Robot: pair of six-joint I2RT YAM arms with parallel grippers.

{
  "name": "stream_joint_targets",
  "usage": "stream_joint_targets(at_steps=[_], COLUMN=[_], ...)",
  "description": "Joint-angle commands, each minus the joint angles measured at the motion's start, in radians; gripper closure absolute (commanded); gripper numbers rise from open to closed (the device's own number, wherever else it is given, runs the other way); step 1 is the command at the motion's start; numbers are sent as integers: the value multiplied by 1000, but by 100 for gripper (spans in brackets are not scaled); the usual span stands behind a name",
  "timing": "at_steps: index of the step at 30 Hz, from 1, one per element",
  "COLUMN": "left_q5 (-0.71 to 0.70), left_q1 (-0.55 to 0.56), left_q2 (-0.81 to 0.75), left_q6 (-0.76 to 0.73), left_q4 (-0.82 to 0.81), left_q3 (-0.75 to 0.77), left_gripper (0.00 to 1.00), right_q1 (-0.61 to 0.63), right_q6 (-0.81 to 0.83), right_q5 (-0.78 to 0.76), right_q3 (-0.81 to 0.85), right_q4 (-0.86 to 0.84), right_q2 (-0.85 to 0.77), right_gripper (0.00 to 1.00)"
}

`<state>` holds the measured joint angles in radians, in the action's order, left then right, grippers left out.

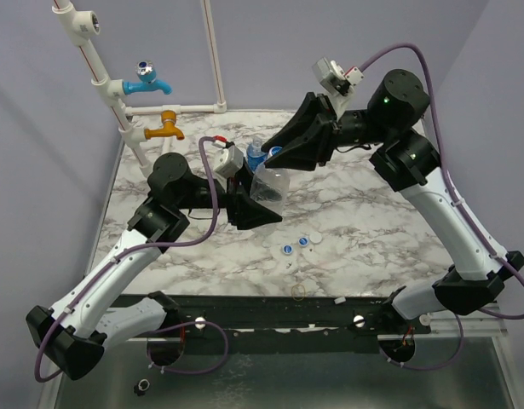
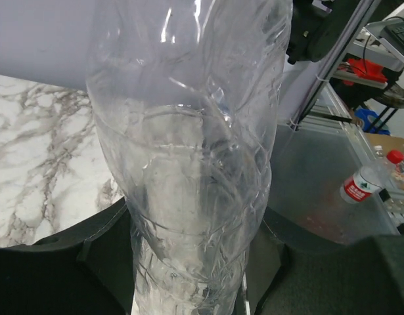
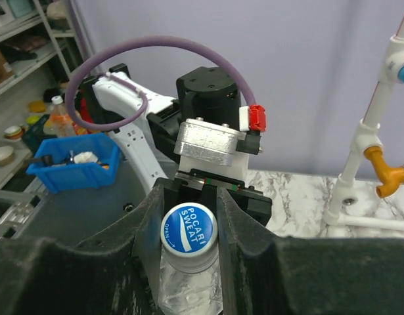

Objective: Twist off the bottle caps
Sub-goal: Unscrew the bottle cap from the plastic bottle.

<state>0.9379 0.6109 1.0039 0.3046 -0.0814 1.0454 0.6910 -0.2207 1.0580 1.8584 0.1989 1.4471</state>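
Note:
My left gripper is shut on the lower body of a clear, crumpled plastic bottle and holds it tilted above the marble table. In the left wrist view the bottle fills the gap between the black fingers. My right gripper is shut on this bottle's blue-and-white cap, which sits on the neck between the two fingers. Three loose caps lie on the table in front. A blue-labelled bottle stands just behind the grippers.
A white pipe frame with a blue tap and an orange tap stands at the back left. A thin yellowish ring lies near the front edge of the marble table.

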Motion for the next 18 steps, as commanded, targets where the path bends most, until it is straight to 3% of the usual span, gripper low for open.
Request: stream_joint_targets(at_steps=[1, 3, 6, 7, 10, 18], left_q5=[48, 23, -50, -89, -233, -566], left_q1=[-13, -14, -16, -16, -16, -16], left_q2=[-4, -5, -6, -6, -2, 11], left_q6=[42, 23, -20, -39, -102, -196], left_q4=[-36, -24, -1, 8, 40, 74], left_q3=[29, 28, 23, 20, 12, -16], left_gripper=[96, 96, 96, 96, 96, 96], right_q1=[-18, -21, -21, -21, -21, -10], right_q6=[-10, 13, -5, -19, -68, -139], right_q5=[176, 60, -314, -407, -567, -729], right_q3=[-34, -13, 21, 33, 83, 107], right_q4=[27, 74, 111, 119, 149, 205], right_q2=[1, 3, 2, 5, 27, 99], right_gripper=[83, 56, 6, 0, 0, 3])
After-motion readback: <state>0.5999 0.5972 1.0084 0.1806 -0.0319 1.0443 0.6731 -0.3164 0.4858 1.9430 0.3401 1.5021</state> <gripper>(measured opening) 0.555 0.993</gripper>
